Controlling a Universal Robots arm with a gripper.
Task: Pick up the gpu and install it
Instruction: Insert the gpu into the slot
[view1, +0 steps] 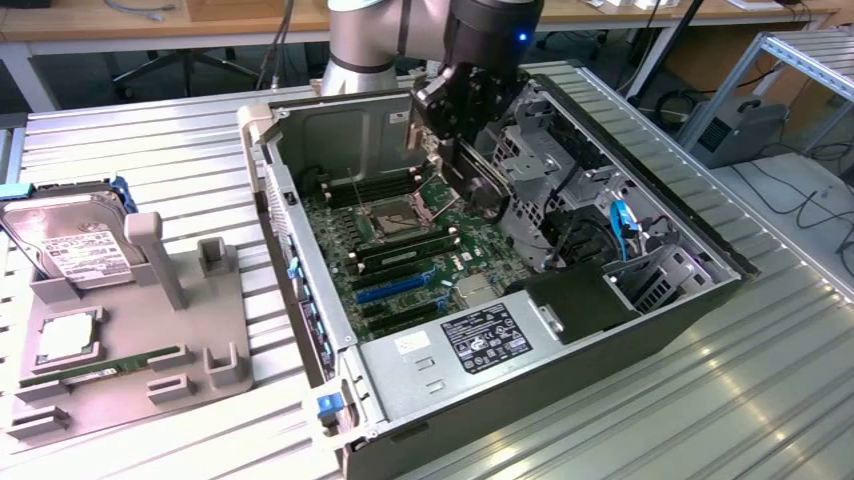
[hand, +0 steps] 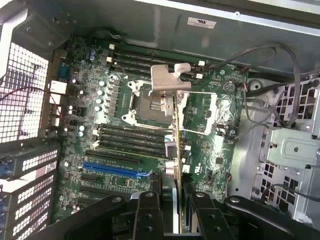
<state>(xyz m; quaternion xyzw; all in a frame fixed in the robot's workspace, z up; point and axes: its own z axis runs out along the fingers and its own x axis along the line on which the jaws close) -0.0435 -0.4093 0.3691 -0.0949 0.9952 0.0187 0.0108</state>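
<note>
Wrist view: hand is clamped on the gpu, one finger on each flat face, thin edge toward the camera. The card's long axis runs sideways across the hand, above the motherboard, with the silver bracket at the far end over the CPU socket. The card looks clear of the board, not seated. The blue slot lies off to one side, apart from the card, and the card edge seems to cross the slot's line rather than run along it. Exterior view: the hand is inside the open case, gpu hanging tilted below it, blue slot nearer the power supply than the card.
</note>
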